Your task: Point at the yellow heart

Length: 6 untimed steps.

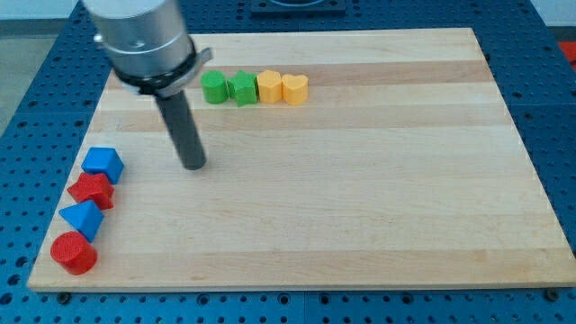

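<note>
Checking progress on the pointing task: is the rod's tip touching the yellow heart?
Apart. The camera view shows bare board between my tip and the yellow heart.

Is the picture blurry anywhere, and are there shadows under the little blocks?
In the camera view, the blocks are sharp: the yellow heart shows clear edges. The arm's silver top is cut off at the view's top and looks slightly soft. Light is even, with no strong glare on the wooden board. Shadows are faint, just thin dark edges under my tip and the red cylinder.

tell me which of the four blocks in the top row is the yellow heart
The yellow heart is the row's rightmost block, notched on top. Beside it sits a plain yellow block; my tip is well below-left.
</note>
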Available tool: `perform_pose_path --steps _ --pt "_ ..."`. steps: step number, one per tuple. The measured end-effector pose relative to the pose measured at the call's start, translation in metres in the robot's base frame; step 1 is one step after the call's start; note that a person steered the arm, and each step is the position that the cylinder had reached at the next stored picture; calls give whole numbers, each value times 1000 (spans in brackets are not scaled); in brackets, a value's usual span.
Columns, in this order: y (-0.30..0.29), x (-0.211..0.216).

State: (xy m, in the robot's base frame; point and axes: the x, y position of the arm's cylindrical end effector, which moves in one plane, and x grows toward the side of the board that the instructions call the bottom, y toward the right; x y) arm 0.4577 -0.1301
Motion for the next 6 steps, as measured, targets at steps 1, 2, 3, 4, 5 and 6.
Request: perform_pose_path --steps 1,2,3,4,5,6 --pt "33 -19" --pt "66 -37" --pt "94 -53" --pt "126 -66" --pt "164 -85" --pt "183 -113"
